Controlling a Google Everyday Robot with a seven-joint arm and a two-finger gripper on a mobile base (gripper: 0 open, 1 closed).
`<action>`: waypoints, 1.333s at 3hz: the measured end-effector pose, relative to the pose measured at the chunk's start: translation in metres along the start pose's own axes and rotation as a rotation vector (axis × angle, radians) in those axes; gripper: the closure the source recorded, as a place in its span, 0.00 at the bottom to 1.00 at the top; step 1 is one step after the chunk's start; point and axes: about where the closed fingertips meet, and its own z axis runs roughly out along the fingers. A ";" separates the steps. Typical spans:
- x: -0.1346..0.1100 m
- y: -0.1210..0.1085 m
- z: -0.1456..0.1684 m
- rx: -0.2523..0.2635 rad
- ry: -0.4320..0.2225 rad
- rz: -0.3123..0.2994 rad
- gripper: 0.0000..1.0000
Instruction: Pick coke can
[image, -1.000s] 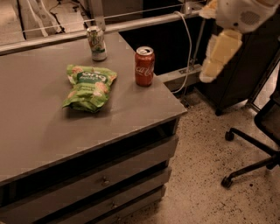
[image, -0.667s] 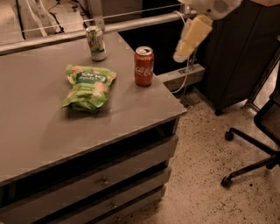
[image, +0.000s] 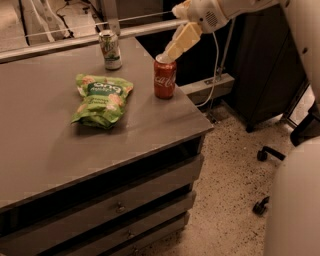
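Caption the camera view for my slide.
Robot gripper at the coke can's top on a table, chip bag and green can nearby.

The coke can (image: 165, 79) is 1 small red can with white script lettering and a silver top. It stands upright on the grey table (image: 55, 150), near the right edge, at 2 o'clock from the table's middle. The gripper (image: 173, 49) hangs right above its top, at 1 o'clock.
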 end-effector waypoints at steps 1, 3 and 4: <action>0.029 0.006 0.021 -0.054 0.002 0.105 0.00; 0.077 0.020 0.054 -0.118 0.056 0.206 0.18; 0.078 0.022 0.071 -0.156 0.051 0.213 0.42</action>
